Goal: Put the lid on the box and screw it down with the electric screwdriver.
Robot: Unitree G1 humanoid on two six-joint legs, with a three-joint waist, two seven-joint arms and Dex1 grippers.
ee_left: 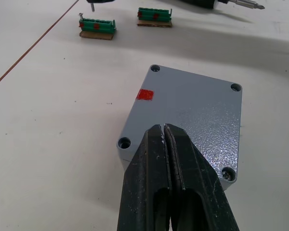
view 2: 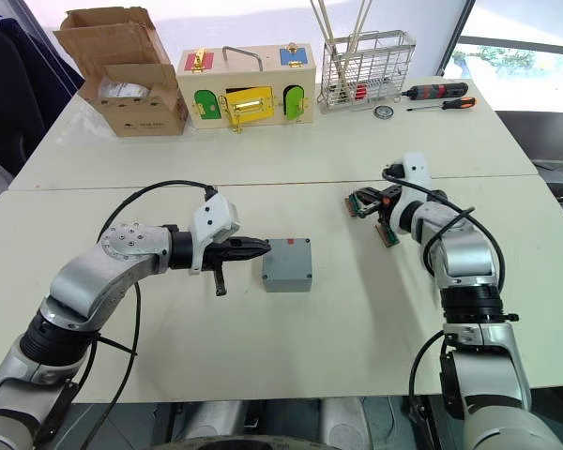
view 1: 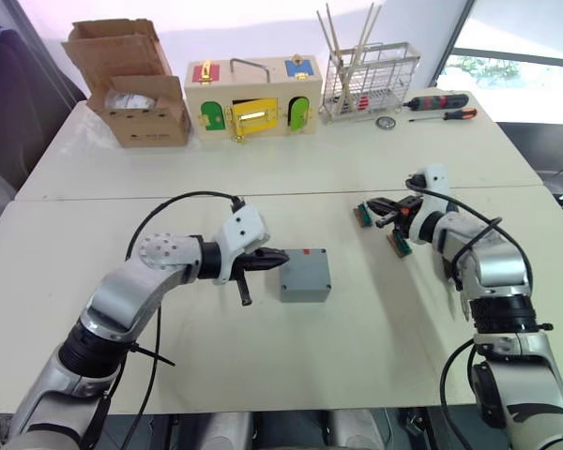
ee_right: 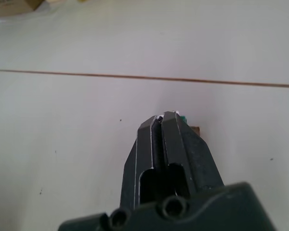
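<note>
The grey box [view 1: 305, 274] stands mid-table with the lid [ee_left: 192, 115] sitting flat on top. The lid has a red square and screw holes at its corners. My left gripper [view 1: 281, 255] is shut, its tips [ee_left: 164, 129] resting at the lid's left edge with nothing held. My right gripper [view 1: 375, 208] is shut on a small screw, hovering over two green terminal boards [view 1: 399, 246]; one board peeks out behind its tips [ee_right: 164, 115]. A black tool end with a thin metal bit [ee_left: 231, 4], apparently the electric screwdriver, lies beyond those boards.
Along the far edge stand a brown cardboard box [view 1: 131, 89], a wooden box with coloured doors [view 1: 249, 98] and a wire rack [view 1: 368, 80]. Two manual screwdrivers [view 1: 439, 103] lie at the far right. A seam joins the two tables.
</note>
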